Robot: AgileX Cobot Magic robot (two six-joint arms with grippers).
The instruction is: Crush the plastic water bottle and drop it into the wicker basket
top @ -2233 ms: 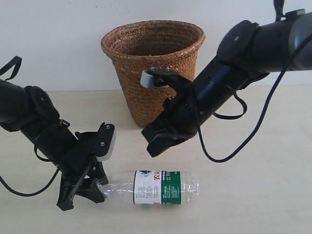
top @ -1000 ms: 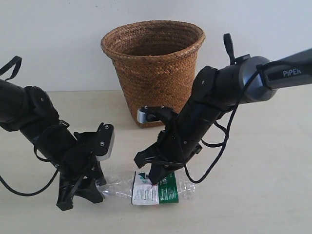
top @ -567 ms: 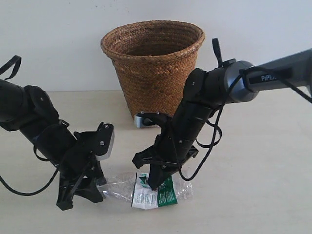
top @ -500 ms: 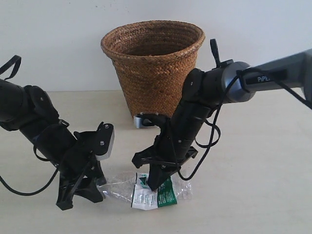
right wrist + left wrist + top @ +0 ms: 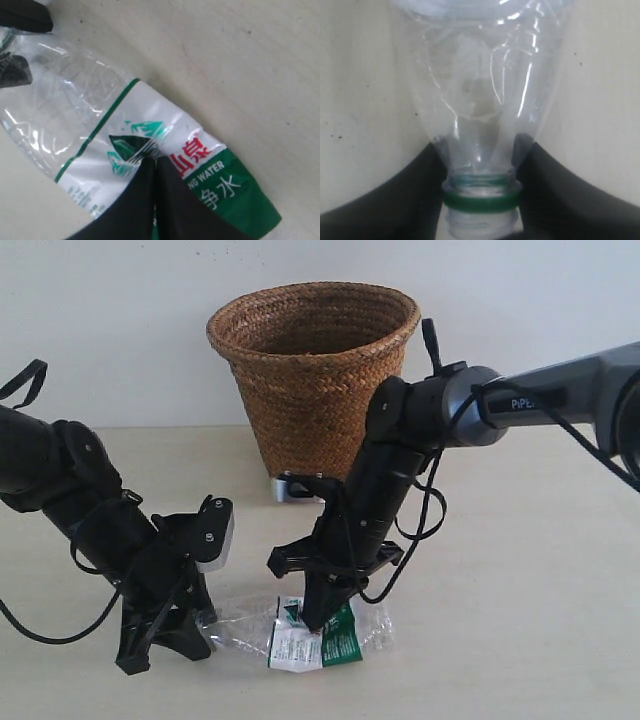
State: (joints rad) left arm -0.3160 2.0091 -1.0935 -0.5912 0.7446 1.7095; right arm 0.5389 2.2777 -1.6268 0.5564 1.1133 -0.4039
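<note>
The crushing step is going on. The bottle [image 5: 345, 640] is lying on the worktop [image 5: 520, 590] near the basket [image 5: 310, 410]. The left gripper [image 5: 481, 195] is grasping its neck. The right gripper [image 5: 154, 167], fingers clenched together, is pressing down on the label. Next, I think, the flattened bottle needs lifting over the basket.
</note>
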